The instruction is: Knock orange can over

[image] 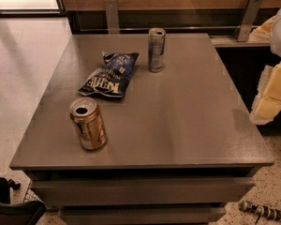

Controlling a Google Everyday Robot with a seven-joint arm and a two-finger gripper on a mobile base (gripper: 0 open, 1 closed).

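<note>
The orange can (88,124) stands upright near the front left corner of the grey table (178,121). It is golden-orange with a silver top that has a dark opening. My gripper (273,90) shows as a pale yellow and white shape at the right edge of the view. It is beyond the table's right side and far from the can, touching nothing on the table.
A taller, slim silver-blue can (156,49) stands upright at the back middle of the table. A dark blue chip bag (110,75) lies between the two cans. A wooden wall with metal brackets runs behind. A dark object (4,205) sits at bottom left.
</note>
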